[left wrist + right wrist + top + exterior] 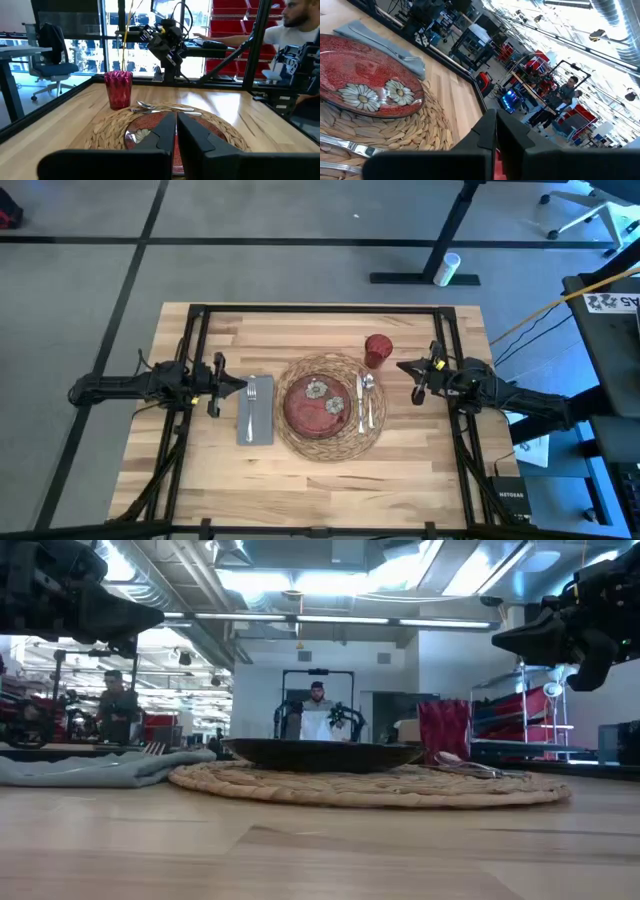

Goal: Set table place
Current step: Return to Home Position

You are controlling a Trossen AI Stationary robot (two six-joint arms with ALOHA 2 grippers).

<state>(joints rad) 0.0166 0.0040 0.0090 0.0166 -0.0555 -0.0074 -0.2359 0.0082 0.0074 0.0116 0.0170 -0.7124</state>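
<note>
A round woven straw mat [330, 442] lies mid-table with a dark red flowered plate [315, 405] on it. On the mat to the plate's right lie a spoon and knife [366, 402]. A gray napkin [256, 415] lies flat left of the mat with a fork [251, 402] on top. The small red cup [377, 350] stands upright at the mat's far right edge. My left gripper [232, 384] hovers shut above the napkin's left side, raised off the table [150, 615]. My right gripper [404, 367] hovers shut right of the cup, also raised [505, 638].
Thin black frame rails [196, 340] run along the table's left, right and far sides under the arms. Bare wood [320, 490] stretches along the near edge. People [117, 705] stand in the room beyond the table, and one sits at a desk [295, 25].
</note>
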